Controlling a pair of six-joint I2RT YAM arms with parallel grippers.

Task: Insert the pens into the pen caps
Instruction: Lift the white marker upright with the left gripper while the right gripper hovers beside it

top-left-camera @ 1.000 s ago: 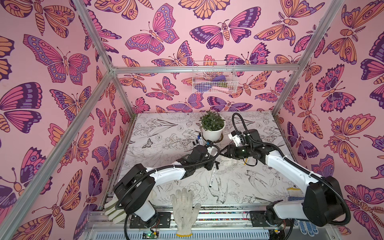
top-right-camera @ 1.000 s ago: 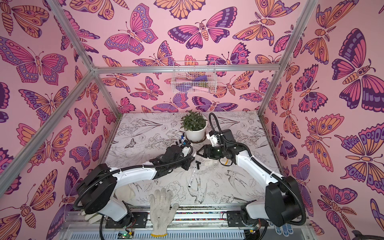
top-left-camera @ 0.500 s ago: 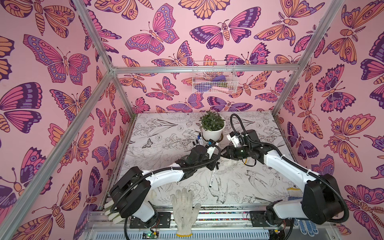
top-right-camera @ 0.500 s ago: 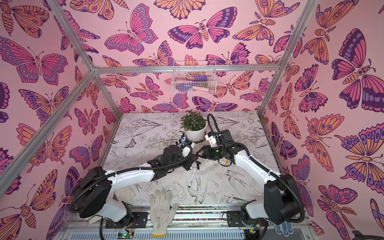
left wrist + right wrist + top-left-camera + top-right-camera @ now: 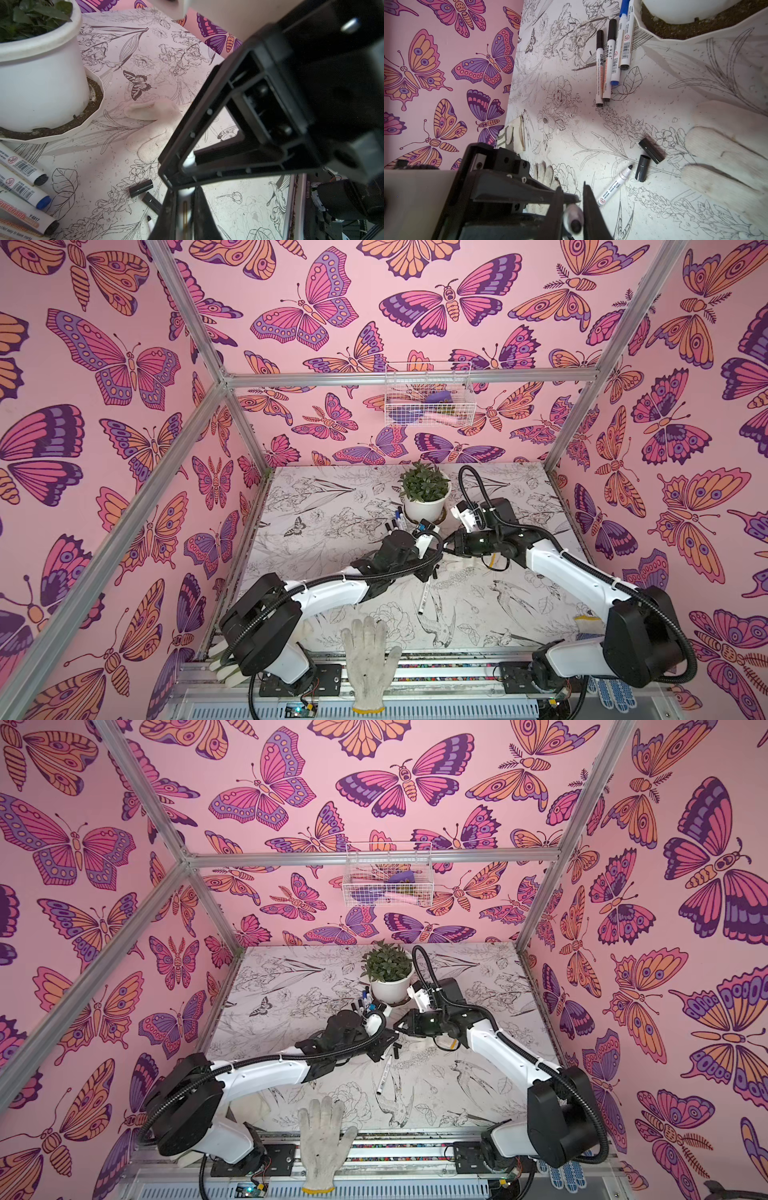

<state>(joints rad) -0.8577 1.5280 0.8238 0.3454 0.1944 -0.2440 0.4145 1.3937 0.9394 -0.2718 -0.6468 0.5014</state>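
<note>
My left gripper [image 5: 187,193] is shut on a white pen [image 5: 185,207], whose far end passes into my right gripper. The right gripper [image 5: 572,191] is shut on that pen's dark-tipped end [image 5: 573,218]. In both top views the two grippers [image 5: 434,562] [image 5: 449,547] meet above the table's middle. An uncapped pen [image 5: 614,186] lies on the table below them. Two black pen caps [image 5: 651,150] [image 5: 641,168] lie beside its tip. Several capped pens [image 5: 612,58] lie side by side next to the plant pot.
A white plant pot [image 5: 426,506] on a saucer stands at the back middle. One white glove [image 5: 368,659] lies over the front edge and another [image 5: 726,155] on the table near the caps. A wire basket [image 5: 428,393] hangs on the back wall.
My right gripper's jaws have gone from open to shut on the pen's end. The left gripper, holding the pen, has shifted slightly toward the right gripper.
</note>
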